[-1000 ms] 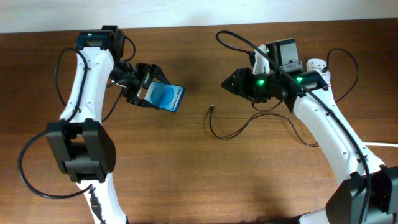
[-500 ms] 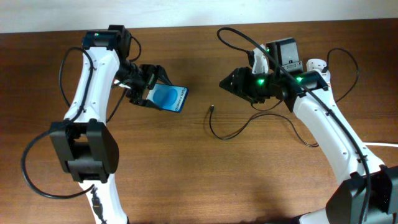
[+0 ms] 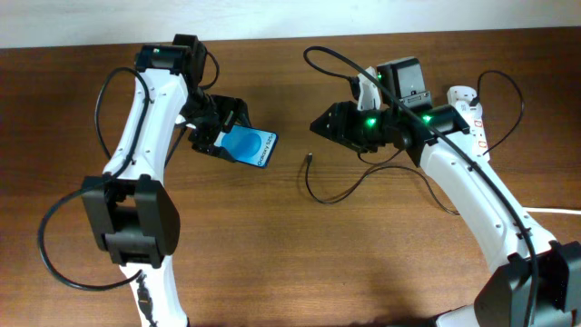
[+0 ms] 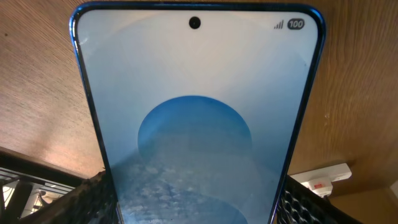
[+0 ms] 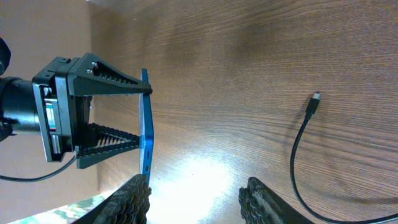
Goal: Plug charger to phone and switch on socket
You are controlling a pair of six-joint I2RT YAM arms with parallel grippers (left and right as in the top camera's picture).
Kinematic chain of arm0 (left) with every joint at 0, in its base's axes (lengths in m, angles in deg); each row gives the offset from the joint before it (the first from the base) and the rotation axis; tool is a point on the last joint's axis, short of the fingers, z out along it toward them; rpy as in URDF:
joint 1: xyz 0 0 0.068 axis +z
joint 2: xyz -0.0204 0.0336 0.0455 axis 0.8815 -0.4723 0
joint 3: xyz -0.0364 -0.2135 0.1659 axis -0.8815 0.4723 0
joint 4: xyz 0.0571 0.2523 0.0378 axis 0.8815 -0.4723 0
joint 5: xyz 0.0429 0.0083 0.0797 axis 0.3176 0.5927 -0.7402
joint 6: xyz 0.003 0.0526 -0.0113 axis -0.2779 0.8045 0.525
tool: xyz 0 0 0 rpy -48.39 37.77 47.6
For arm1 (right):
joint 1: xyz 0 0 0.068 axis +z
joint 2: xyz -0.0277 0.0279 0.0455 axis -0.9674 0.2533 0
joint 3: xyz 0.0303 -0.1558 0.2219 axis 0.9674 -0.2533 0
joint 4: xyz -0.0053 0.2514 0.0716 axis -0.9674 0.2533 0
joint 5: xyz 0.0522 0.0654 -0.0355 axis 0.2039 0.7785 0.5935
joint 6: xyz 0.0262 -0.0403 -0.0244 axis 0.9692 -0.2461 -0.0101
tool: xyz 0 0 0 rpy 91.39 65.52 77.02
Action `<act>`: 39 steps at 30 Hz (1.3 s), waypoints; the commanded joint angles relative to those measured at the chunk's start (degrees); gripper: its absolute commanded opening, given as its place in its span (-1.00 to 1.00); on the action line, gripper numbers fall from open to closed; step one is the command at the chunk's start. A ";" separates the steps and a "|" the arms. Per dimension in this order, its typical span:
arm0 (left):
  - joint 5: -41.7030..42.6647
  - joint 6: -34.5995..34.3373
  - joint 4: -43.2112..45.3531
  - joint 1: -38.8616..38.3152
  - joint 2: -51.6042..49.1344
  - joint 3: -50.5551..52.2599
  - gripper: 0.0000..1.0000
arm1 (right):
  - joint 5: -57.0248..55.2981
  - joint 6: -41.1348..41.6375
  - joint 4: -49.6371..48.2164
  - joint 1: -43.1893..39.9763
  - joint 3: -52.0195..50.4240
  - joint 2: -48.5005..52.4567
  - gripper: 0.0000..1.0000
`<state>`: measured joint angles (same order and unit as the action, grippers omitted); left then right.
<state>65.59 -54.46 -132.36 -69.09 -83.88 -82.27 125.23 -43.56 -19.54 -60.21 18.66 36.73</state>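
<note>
Phone sits tight in the left gripper over the brown wooden bench. The right gripper is half open and empty; the charger lies between them.

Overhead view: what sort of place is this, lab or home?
Most likely a robot test bench, not a home: a plain wooden table, the left gripper holding the phone, the right gripper open near the charger, and the socket at the right.
</note>
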 commanded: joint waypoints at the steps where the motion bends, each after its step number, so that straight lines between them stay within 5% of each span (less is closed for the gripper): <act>1: 0.52 -1.01 -0.15 0.13 0.02 -1.38 -1.00 | 0.31 0.09 -0.15 0.15 0.31 -0.92 0.04; 39: 13.79 -2.25 -2.14 0.13 0.02 -1.38 -1.00 | 4.57 0.50 -1.03 0.31 0.31 -0.92 0.04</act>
<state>77.35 -56.19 -134.20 -69.09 -83.88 -82.27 129.10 -43.32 -20.37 -60.21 18.66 36.73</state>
